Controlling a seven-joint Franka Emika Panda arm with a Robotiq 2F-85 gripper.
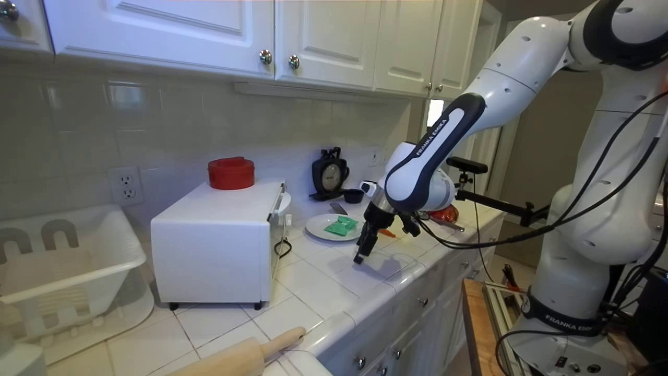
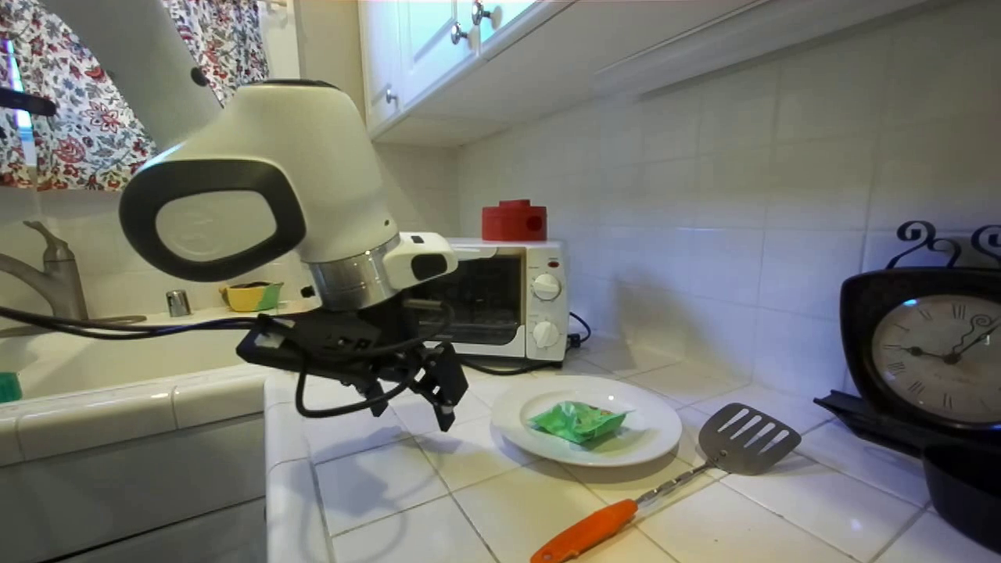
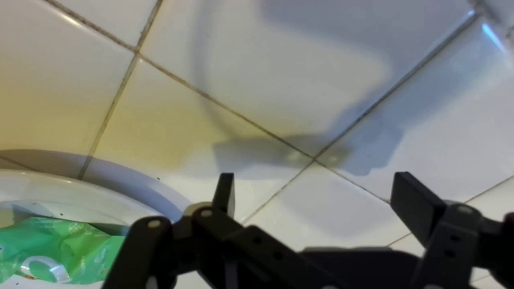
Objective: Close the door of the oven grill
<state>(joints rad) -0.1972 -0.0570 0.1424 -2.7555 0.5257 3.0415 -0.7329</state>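
Your black two-fingered tool is spread wide, pointing down above the glossy white-tiled tabletop; in the wrist view you see shaded pale tile between its dark fingers. The white box-shaped oven grill stands on that tabletop, well apart from your tool, with a round red lidded container on top of it in both exterior views. Its door, a dark, glassy rectangular panel, stands upright at the front of the oven grill, beside two round white dials; your white jointed arm and the tool hide part of that front. Whether the door sits fully home, you cannot tell.

Near your tool is a round white plate bearing a crumpled, shiny green packet; both also show at the lower left of the wrist view. A slotted grey metal spatula with an orange handle lies just beside the plate, its blade between the plate and a black-framed clock. In an exterior view, a white slotted dish rack stands near the oven grill, and you see part of a pale wooden rolling pin.
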